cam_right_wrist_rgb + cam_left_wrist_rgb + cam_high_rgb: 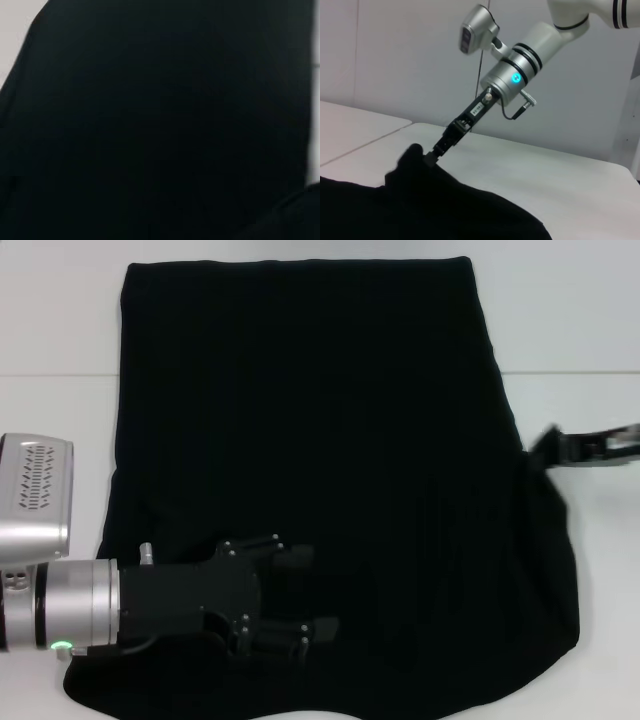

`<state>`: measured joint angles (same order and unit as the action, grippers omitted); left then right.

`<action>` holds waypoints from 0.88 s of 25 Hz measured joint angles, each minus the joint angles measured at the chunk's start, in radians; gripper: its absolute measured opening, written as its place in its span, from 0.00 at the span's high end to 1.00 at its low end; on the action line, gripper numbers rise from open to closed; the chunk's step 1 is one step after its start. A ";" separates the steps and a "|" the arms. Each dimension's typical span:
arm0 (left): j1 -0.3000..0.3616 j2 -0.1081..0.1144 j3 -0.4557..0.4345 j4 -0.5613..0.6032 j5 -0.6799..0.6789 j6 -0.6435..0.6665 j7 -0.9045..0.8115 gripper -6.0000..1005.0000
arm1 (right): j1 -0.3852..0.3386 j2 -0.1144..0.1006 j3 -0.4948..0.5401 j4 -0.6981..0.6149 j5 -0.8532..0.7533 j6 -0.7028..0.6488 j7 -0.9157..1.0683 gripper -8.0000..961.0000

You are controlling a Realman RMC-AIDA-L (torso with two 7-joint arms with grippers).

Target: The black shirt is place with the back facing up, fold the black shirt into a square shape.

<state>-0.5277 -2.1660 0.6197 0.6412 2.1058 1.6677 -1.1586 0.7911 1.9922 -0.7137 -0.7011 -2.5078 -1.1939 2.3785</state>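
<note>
The black shirt (320,440) lies spread flat on the white table (60,320), plain side up, with no lettering showing. My left gripper (306,595) reaches in from the near left and hovers over the shirt's near left part, its two fingers (296,558) spread apart with nothing between them. At the shirt's right edge, my right gripper (548,446) is shut on a pinch of fabric. In the left wrist view that right gripper (428,157) holds a small raised peak of the black shirt (415,200) above the table. Black cloth (160,120) fills the right wrist view.
Bare white tabletop (600,590) lies to the right of the shirt, and more to its left and behind it. A seam (580,373) runs across the table. A pale wall (395,60) stands beyond the table's right side.
</note>
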 joint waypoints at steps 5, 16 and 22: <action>0.000 0.001 0.000 0.001 0.000 -0.001 -0.014 0.10 | 0.060 0.029 -0.122 0.021 -0.008 -0.003 0.027 0.99; -0.005 0.003 -0.012 0.002 0.005 -0.006 -0.015 0.10 | 0.104 0.063 -0.171 0.041 -0.008 0.030 0.039 0.98; -0.007 0.003 -0.007 0.002 0.006 -0.025 -0.015 0.10 | 0.106 0.077 -0.173 0.042 0.024 0.029 0.015 0.96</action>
<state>-0.5351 -2.1629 0.6123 0.6427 2.1123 1.6426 -1.1735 0.8973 2.0693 -0.8866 -0.6596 -2.4836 -1.1650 2.3934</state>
